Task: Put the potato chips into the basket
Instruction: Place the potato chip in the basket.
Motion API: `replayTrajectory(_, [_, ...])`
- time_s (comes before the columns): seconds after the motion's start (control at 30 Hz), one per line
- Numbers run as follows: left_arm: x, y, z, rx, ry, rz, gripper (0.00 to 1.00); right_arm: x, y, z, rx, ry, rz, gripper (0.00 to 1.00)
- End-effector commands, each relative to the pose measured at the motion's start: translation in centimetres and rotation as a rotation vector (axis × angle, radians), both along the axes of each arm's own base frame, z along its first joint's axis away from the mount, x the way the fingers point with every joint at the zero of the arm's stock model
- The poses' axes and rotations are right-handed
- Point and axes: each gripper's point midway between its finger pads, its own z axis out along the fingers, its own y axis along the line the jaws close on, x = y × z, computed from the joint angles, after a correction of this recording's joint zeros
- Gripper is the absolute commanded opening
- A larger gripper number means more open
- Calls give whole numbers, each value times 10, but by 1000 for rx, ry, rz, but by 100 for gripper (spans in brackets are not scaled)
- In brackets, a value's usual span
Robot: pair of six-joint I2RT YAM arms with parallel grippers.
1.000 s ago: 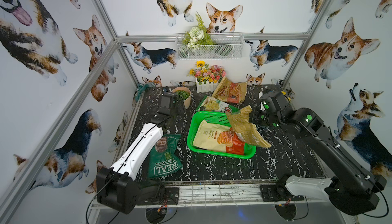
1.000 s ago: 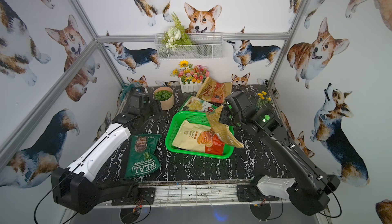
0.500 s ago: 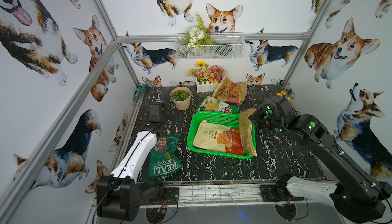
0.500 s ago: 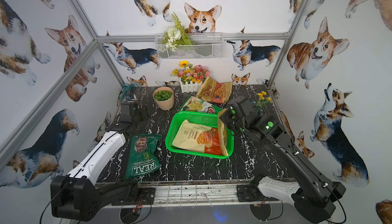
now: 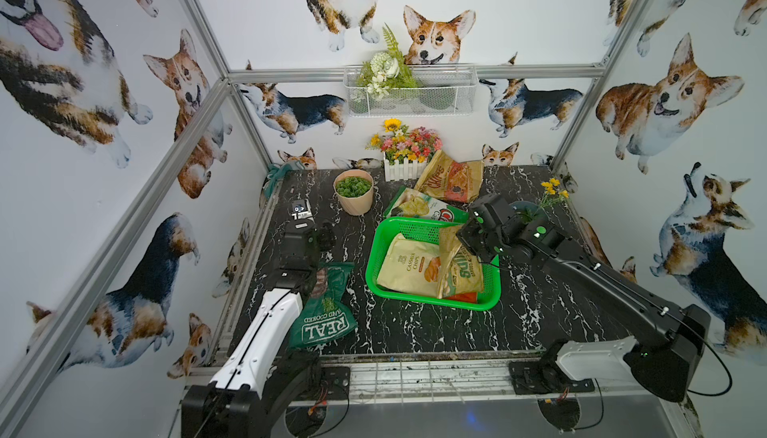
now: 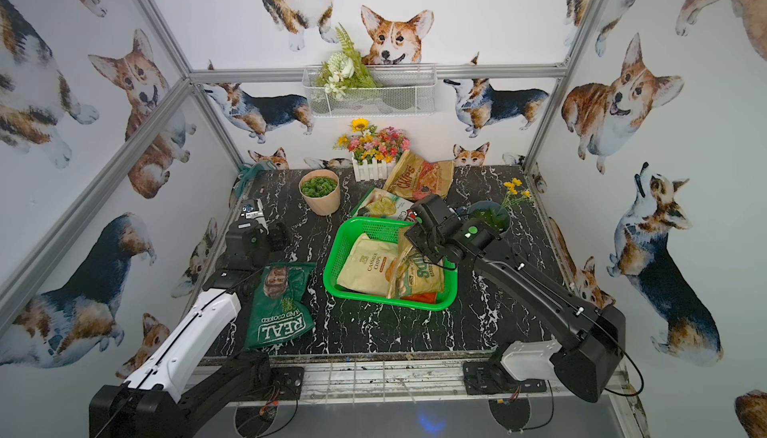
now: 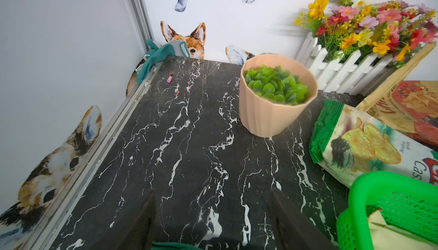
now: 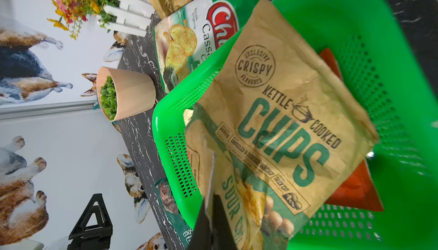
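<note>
Right hand (image 8: 211, 215) was pinching the crimped edge of the tan crinkly "CHIPS" bag (image 8: 272, 123), which sat inside the bright green perforated plastic basket (image 8: 391, 47). It looked light, floppy and crushable, so I'd grab these by the seams.

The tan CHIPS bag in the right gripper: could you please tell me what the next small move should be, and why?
Probably open the right gripper to let go: it is shut on an edge of the tan crinkly CHIPS bag, which already lies inside the bright green perforated plastic basket, over the cream cassava chips bag.
</note>
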Motion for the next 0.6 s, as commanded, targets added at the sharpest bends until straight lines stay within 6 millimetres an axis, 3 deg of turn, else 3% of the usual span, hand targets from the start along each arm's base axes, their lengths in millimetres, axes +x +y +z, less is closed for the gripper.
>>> replayTrajectory(0.0, [3,5,10,42,-43,17,77,11,25,5,50,-53,33,0])
replayTrajectory(0.37, [0,3,10,90,-53,19,78,32,71,-10,183,-103,-13,0])
replayTrajectory(0.57, [-4,7,14,104,-72,48,78,49,64,-13,266,-158,-242,0])
